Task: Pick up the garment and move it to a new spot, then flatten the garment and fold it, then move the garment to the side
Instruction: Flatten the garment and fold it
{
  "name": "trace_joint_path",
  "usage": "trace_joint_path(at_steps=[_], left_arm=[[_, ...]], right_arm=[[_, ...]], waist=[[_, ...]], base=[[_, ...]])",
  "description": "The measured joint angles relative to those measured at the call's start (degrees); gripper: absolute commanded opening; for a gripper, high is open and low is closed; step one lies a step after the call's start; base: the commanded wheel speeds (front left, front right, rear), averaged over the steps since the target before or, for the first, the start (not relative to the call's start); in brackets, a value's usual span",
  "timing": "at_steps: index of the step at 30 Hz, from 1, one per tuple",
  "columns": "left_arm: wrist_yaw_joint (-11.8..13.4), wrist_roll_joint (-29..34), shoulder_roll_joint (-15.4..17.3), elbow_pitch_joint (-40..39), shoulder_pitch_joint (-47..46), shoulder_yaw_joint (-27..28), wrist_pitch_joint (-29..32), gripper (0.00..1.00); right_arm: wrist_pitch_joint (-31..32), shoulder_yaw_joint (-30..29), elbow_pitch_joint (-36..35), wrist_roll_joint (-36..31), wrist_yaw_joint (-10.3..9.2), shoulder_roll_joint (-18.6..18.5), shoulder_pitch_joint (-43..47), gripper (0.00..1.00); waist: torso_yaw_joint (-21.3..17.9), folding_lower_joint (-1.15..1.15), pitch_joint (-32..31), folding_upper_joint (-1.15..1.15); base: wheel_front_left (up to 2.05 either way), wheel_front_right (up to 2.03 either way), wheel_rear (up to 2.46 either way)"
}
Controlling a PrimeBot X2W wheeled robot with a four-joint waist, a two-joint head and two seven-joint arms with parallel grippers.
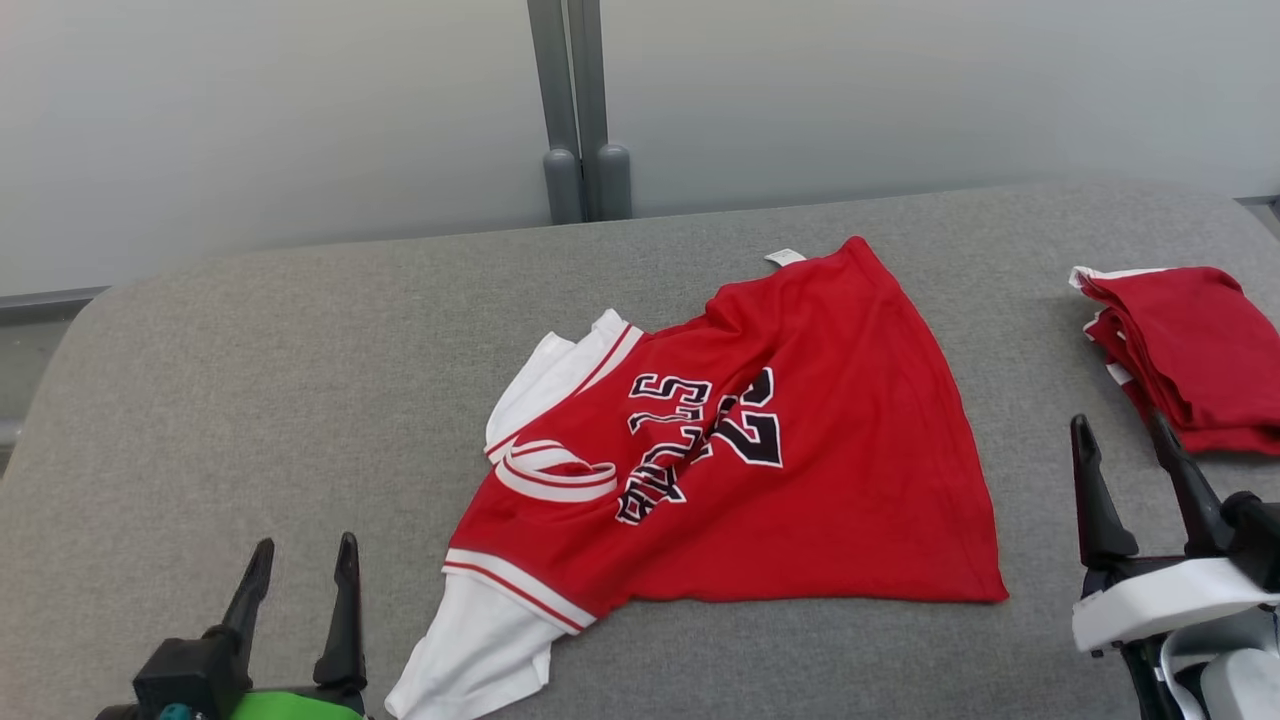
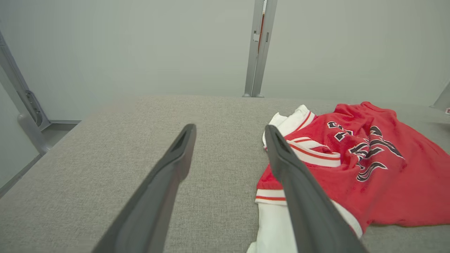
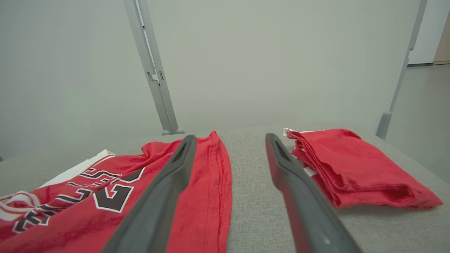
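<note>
Both grippers, left (image 1: 300, 570) and right (image 1: 1120, 445), gape wide and empty beside the rumpled red-and-white lettered jersey (image 1: 800, 470), spread half-flat.

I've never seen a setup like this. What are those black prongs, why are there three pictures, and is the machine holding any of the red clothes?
The black prongs are the two-fingered grippers of a robot with two arms. One picture comes from a camera on its head, looking down at a grey padded table. There the left gripper sits at the lower left and the right gripper at the lower right. The other two pictures come from cameras on each wrist, looking along that arm's own fingers. In the middle lies a rumpled red jersey with white sleeves and black lettering. To the right sits a folded pile of red garments. Both grippers are open and hold nothing; neither touches the cloth.
</note>
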Motion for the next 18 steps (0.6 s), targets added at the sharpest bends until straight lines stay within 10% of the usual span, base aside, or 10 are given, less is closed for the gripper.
trace_joint_path(at_steps=[8, 18], left_arm=[[-2.0, -3.9, 1.3, 4.0, 1.2, -2.7, 13.0, 1.0], [-3.7, -5.9, 1.8, 7.2, 0.6, -5.5, 20.0, 1.0]], right_arm=[[16.7, 4.2, 8.0, 6.9, -0.01, -2.2, 2.2, 1.0], [23.1, 6.6, 15.1, 10.5, -0.01, -1.5, -1.0, 1.0]], waist=[[1.1, 0.0, 0.1, 0.0], [1.8, 0.0, 1.6, 0.0]], base=[[0.0, 0.0, 0.0], [0.0, 0.0, 0.0]])
